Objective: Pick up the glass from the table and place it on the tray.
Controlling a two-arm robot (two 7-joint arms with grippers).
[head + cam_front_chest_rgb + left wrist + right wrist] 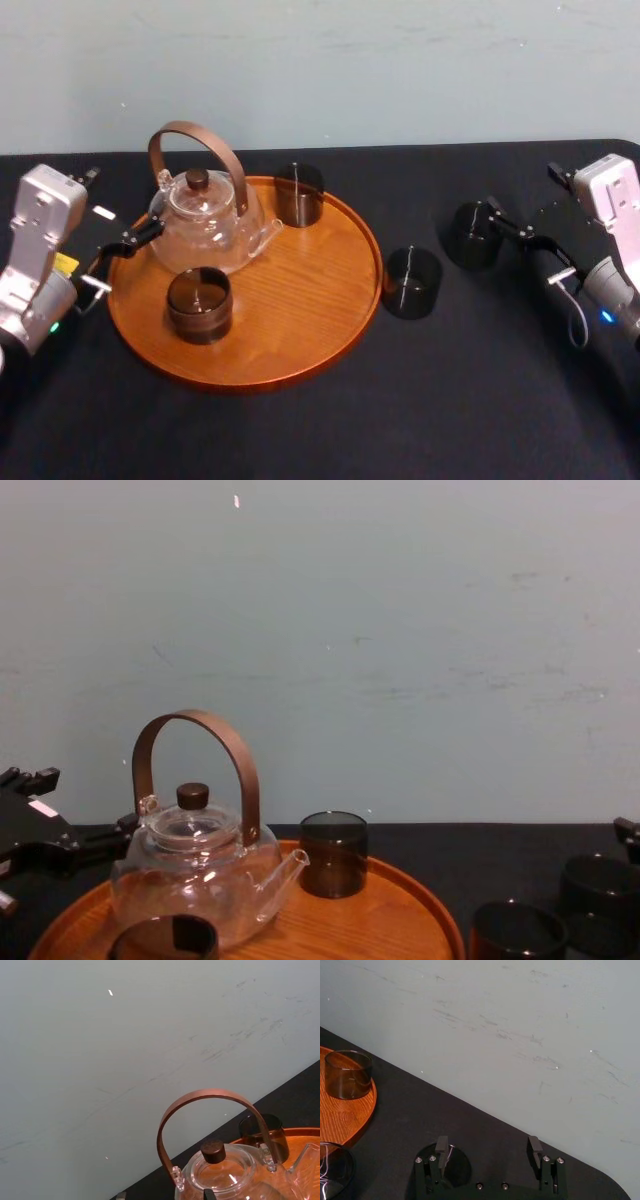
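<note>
Centring comes first: the right gripper (488,1144), jaws apart, hangs low over the counter (320,430) with the glass (465,236) by one fingertip, not between the two. I would slide sideways until it sits centred, then close gently at mid-height, clear of the second glass (412,282) just beside the tray (300,370). The glass stands upright on the counter, right of the tray, axis vertical, mouth up. The left gripper (125,258), jaws apart, rests beside the teapot (205,225).
</note>
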